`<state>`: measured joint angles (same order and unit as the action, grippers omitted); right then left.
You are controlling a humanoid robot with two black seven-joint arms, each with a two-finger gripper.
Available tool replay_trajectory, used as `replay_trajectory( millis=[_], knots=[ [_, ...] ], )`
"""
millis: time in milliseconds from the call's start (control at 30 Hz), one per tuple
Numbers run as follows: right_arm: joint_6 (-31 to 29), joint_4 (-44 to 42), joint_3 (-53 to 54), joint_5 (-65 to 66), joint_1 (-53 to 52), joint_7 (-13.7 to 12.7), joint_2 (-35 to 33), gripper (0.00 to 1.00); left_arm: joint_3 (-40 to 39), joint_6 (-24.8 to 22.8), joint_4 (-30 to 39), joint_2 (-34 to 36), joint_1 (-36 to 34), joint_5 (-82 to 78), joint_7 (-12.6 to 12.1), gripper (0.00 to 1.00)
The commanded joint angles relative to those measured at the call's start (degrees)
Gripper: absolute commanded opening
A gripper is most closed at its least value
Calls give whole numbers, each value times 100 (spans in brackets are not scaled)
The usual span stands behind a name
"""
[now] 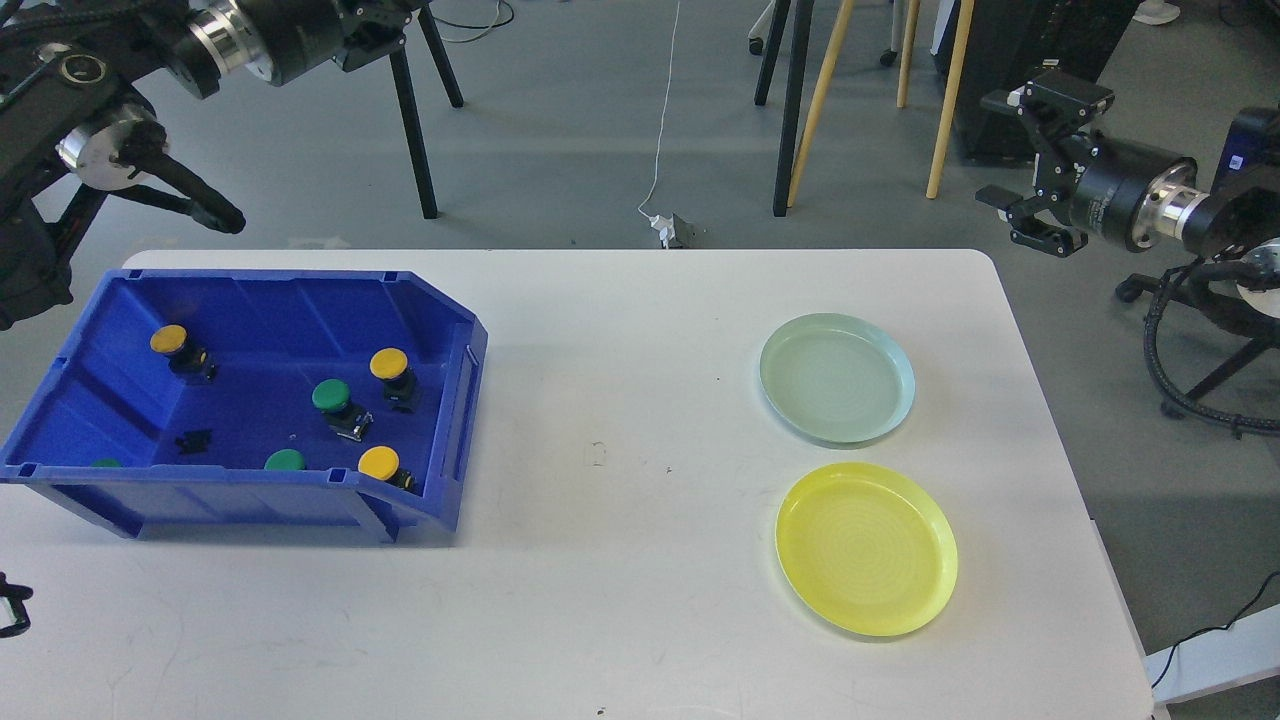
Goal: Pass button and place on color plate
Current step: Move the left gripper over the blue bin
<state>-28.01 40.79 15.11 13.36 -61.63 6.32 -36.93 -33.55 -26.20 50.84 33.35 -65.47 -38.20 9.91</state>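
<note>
White table (pixel 620 420), blue bin (pixel 455 420) on its left side, two plates on the right side. Pale green plate (pixel 838 377) is farther from me, yellow plate (pixel 866 548) nearer, the two just beside each other, not touching. Both plates hold nothing.

All buttons are inside the blue bin. Yellow-capped ones: yellow button at back left (pixel 169 340), yellow button at mid right (pixel 389 364), yellow button at front right (pixel 379 463) close to the bin's front lip. Green-capped ones: green button in the middle (pixel 332 396) with its black base showing, tilted; green button at the front wall (pixel 285 461), only the cap visible; green button at front left (pixel 106 463), just a sliver of cap above the wall. A small black part (pixel 193 439) lies loose on the bin floor, can't tell what it is.

My left gripper (pixel 385 35) is up at the top left, above and behind the bin, far from the table; it's dark and partly cut off at the frame's top edge, so I cannot tell whether its fingers are apart or together. My right gripper (pixel 1020 150) is off the table's far right corner, in the air, fingers spread apart, nothing between them. Neither touches a button.
</note>
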Motion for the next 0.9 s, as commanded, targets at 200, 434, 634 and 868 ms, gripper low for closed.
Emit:
replay_trajectory(
  millis=[200, 434, 634, 868],
  knots=[
    [1, -62, 238, -18, 19, 1, 2, 99, -598, -180, -135, -22, -18, 164, 326, 100],
    [1, -115, 361, -9, 160, 62, -86, 99, -881, -180, -874, -538, 35, 1385, 679, 100],
    [1, 60, 325, -9, 545, 132, -464, 99, -907, -180, -786, -742, 61, 1412, 767, 100],
    [1, 52, 352, -9, 819, 563, -833, 99, -863, -180, -874, -787, 61, 1368, 776, 100]
  ],
)
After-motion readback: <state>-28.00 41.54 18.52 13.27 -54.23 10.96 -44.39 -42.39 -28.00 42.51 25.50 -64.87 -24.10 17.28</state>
